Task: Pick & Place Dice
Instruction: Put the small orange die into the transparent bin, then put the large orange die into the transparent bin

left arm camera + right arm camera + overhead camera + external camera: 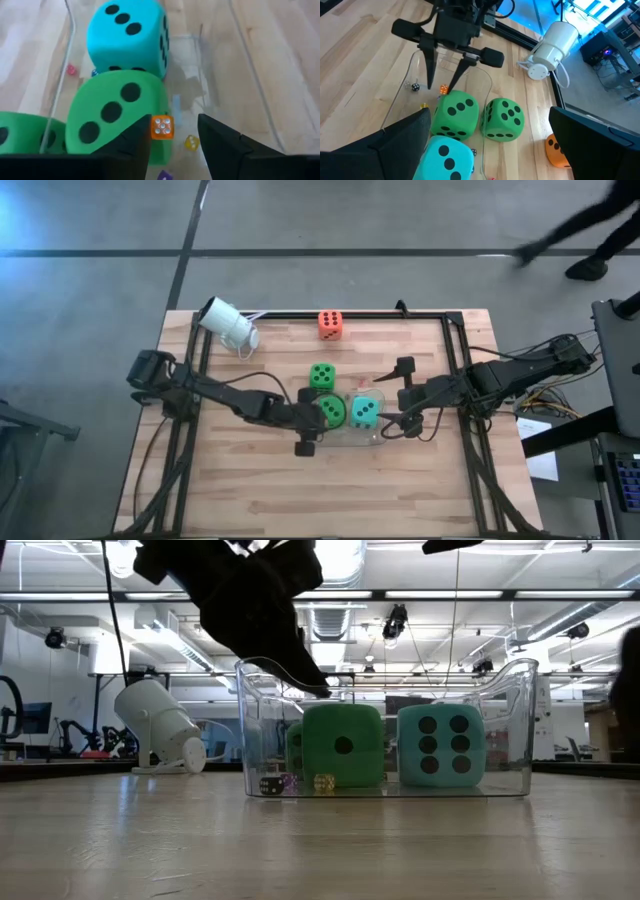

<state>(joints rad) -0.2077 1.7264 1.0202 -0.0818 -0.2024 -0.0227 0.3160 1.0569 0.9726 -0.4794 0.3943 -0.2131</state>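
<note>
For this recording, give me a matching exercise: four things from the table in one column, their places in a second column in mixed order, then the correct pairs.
Things:
1. teal die
2. orange die
3. white camera
4. left gripper

Places:
A. lying on its side at the table's far left corner
B. open, above the clear tray, beside a green die
C. inside the clear tray, next to a green die
D. alone on the wood near the far edge, outside the tray

Pairs: 1-C, 2-D, 3-A, 4-B
</note>
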